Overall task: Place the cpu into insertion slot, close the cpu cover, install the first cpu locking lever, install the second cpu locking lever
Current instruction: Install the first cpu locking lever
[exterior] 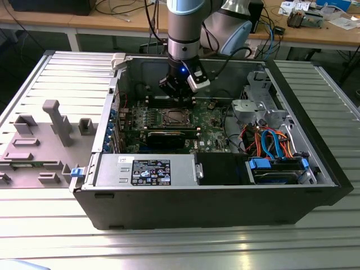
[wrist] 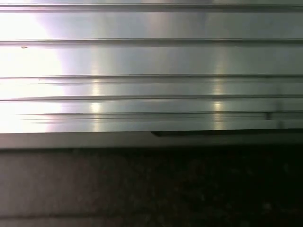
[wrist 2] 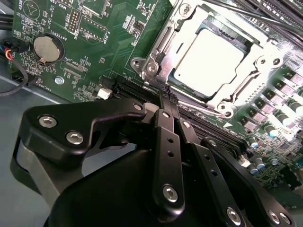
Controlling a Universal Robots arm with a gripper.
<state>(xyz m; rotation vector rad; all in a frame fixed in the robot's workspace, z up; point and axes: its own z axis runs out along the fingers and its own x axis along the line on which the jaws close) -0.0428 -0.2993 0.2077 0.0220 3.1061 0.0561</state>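
The cpu (wrist 2: 211,57) sits in the insertion slot (wrist 2: 166,84) under the cpu cover (wrist 2: 256,67), mid-board in the open case. The hand (wrist 2: 169,101), fingers pressed together and empty, hovers just beside it; a skewed push could bend a lever or scrape the board.

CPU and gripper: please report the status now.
Gripper shut, holding nothing, beside the socket. Cpu seated in insertion slot, cpu cover down over it. Nothing in the way.
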